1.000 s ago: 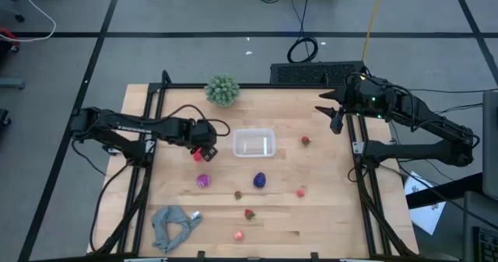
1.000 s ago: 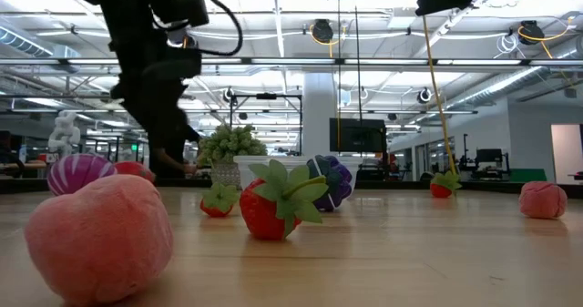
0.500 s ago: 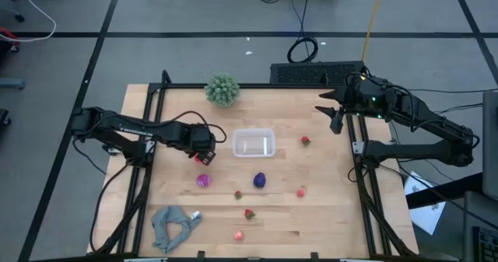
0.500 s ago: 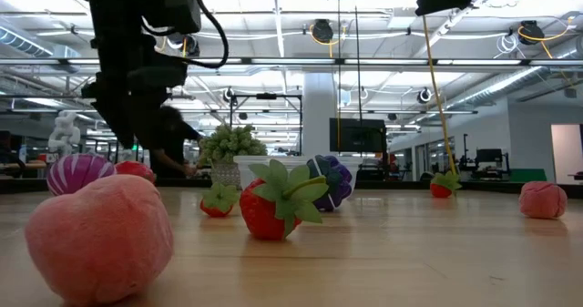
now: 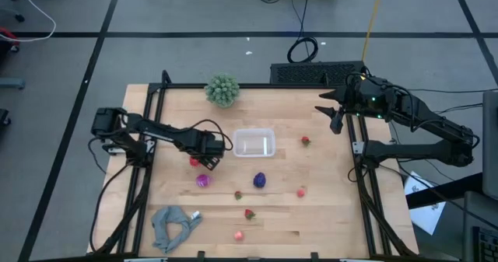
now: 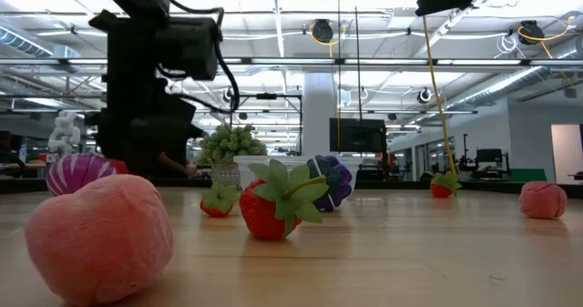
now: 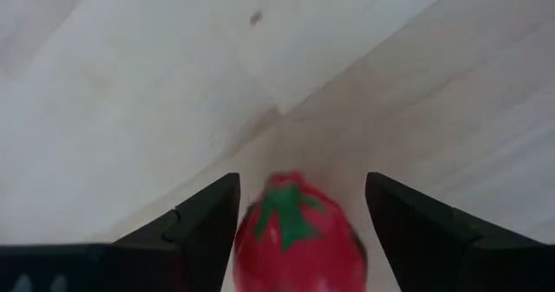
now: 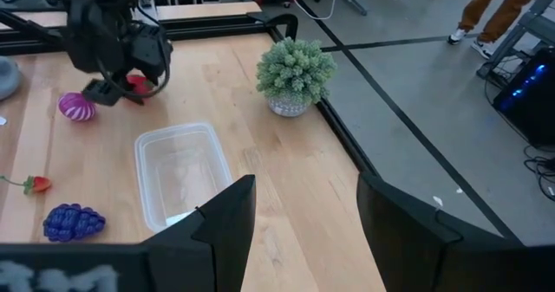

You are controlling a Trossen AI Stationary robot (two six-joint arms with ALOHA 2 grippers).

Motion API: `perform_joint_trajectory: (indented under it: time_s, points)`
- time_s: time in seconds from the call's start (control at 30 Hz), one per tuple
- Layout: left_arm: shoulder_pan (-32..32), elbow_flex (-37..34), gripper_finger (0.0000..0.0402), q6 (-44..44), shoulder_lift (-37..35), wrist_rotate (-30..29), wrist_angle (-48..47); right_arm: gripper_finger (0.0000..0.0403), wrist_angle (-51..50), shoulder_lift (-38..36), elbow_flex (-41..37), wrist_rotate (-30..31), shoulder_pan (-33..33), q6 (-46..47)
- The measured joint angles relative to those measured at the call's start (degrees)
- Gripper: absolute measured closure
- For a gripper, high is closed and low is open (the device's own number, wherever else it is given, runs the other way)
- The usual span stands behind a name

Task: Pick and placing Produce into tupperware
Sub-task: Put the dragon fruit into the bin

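A red produce piece with a green top lies on the table left of the tupperware, a clear, empty container. My left gripper points straight down over this piece, open, one finger on each side of it. In the low view the left arm hides that piece. My right gripper waits open and high at the table's far right; nothing is between its fingers. My left gripper comes from above, and its fingers stand close on both sides of the red piece's round body. The piece rests on the table, green top up. I cannot tell whether the fingers touch it.
More produce lies loose nearer the front: a magenta striped ball, purple grapes, strawberries, pink pieces and a red piece right of the container. A green bushy ball stands at the far edge, a grey cloth front left.
My left gripper has come down over the red piece, moving a little toward the near edge and rolling its wrist. The red piece has stayed on the table.
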Motion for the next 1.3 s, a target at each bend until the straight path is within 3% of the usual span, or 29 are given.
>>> perform_joint_trajectory:
  time_s: [0.23, 1.3]
  points:
    - [0.04, 0.28, 0.0147, -0.27, 2.4, 1.69, 0.52, 0.0209, 0.0, 0.01, 0.0, 0.0, 0.0, -0.34]
    - [-1.38, 0.0, 0.0147, -4.49, -3.04, 3.9, -7.3, 0.0209, 0.24, 0.01, 0.0, 0.0, 0.0, -0.41]
